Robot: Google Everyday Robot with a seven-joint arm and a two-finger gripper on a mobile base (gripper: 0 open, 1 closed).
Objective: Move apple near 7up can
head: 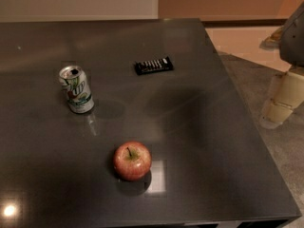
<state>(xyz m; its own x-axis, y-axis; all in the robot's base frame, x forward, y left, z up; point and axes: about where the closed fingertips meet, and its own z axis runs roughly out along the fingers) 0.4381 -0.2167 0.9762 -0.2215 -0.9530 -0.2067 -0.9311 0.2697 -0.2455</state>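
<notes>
A round red apple [132, 160] with yellowish patches and a short brown stem sits on the dark table [199, 127] near the front, left of centre. The white-and-green 7up can [76, 89] stands upright at the left, well behind and to the left of the apple. My gripper [278, 108] hangs at the right edge of the view, beyond the table's right side, far from both the apple and the can. It holds nothing that I can see.
A flat black rectangular bar [153, 65] lies on the table behind the apple, to the right of the can. The table's right edge runs diagonally toward the front right corner; grey floor lies beyond it.
</notes>
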